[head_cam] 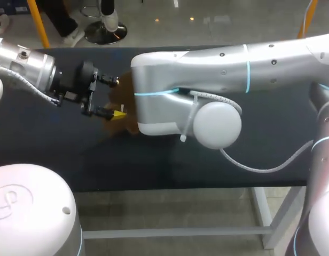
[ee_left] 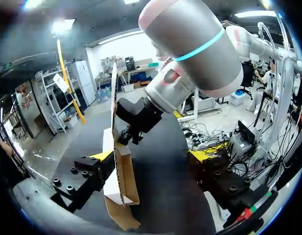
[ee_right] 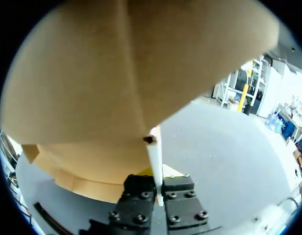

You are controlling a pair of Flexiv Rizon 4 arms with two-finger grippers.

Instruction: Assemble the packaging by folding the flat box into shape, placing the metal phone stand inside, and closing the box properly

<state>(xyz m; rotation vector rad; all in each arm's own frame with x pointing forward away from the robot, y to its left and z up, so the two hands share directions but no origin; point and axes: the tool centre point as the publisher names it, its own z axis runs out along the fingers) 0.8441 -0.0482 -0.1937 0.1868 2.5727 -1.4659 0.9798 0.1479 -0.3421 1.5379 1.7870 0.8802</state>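
The brown cardboard box (head_cam: 123, 101) stands on edge on the black table, mostly hidden behind my right arm (head_cam: 207, 69). In the left wrist view the box (ee_left: 122, 181) rises as a thin upright panel beside one yellow-tipped finger (ee_left: 99, 156). My left gripper (head_cam: 114, 97) is open, its jaws wide apart, and the box lies against only one finger. My right gripper (ee_right: 158, 188) is shut on a thin edge of the box (ee_right: 112, 73), whose brown panels fill that view. From the left wrist, the right gripper (ee_left: 134, 128) pinches the panel from behind. No phone stand is in view.
The dark table (head_cam: 154, 160) stretches bare in front of the arms. My right arm's bulky elbow (head_cam: 215, 125) hangs over the table's middle, with a cable looping beneath it.
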